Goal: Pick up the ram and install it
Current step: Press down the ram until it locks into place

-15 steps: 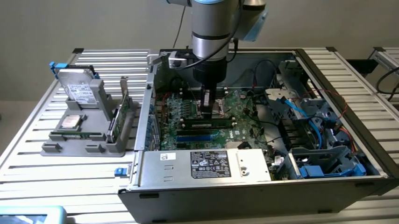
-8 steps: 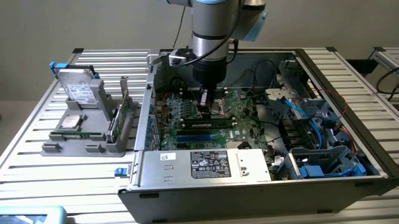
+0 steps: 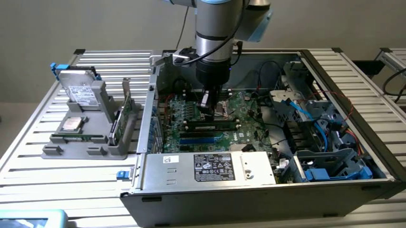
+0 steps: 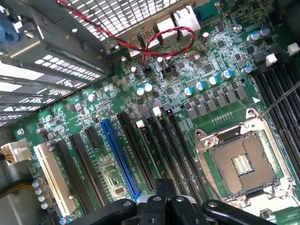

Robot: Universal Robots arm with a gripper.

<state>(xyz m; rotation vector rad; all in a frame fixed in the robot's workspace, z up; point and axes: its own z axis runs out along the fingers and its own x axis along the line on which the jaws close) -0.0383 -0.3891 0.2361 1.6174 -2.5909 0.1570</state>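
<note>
The ram (image 3: 212,127) is a long, narrow stick with dark chips. It lies along a black slot on the green motherboard (image 3: 190,114) inside the open computer case, and looks seated there. My gripper (image 3: 206,108) hangs just behind the ram, beside the CPU socket (image 3: 223,110), and is apart from the stick. In the wrist view my gripper (image 4: 162,190) has its black fingers (image 4: 154,206) drawn together and I see nothing between them. The CPU socket (image 4: 239,164) and several empty black slots (image 4: 276,93) lie below.
The metal case walls (image 3: 152,95) close in around the arm. Bundled cables and blue drive bays (image 3: 323,142) fill the exterior view's right. The power supply (image 3: 212,168) sits in front. A grey holder (image 3: 79,142) at the exterior view's left carries a hard drive (image 3: 79,90) and an upright card (image 3: 123,114).
</note>
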